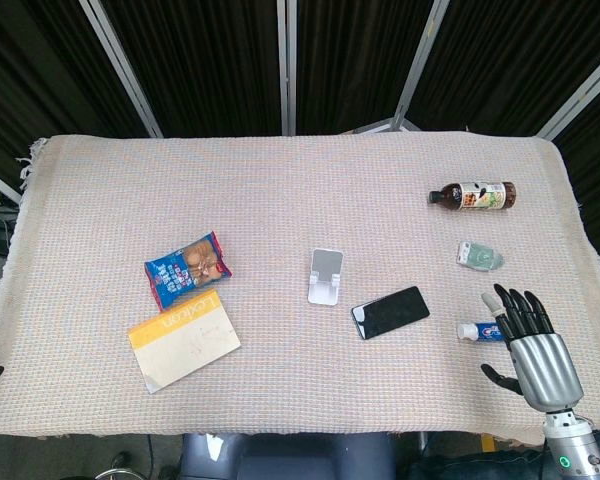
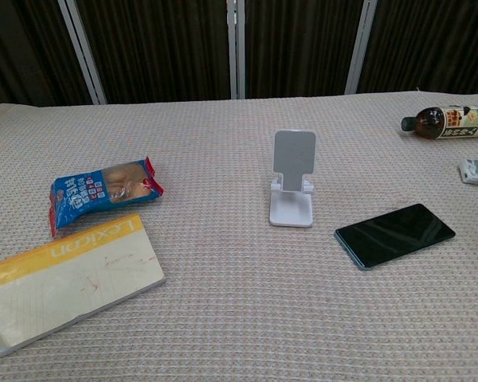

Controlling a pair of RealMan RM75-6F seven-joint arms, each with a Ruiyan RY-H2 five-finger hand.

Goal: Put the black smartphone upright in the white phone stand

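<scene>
Head view: black smartphone (image 1: 390,312) lies flat on the woven cloth (image 1: 280,190), just at four o'clock of the empty white phone stand (image 1: 325,276). Right hand (image 1: 528,340), fingers spread and holding nothing, hovers at the phone's three o'clock, beside a small tube (image 1: 477,331).

The right hand (image 1: 528,340) has black fingers, a ribbed silver back (metallic sheen) and a green-lit wrist.

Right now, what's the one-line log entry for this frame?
phase: pre-grasp | black smartphone: flat on cloth, right of white phone stand, untouched | stand: empty | right hand: open, holds nothing | left hand: barely visible
</scene>
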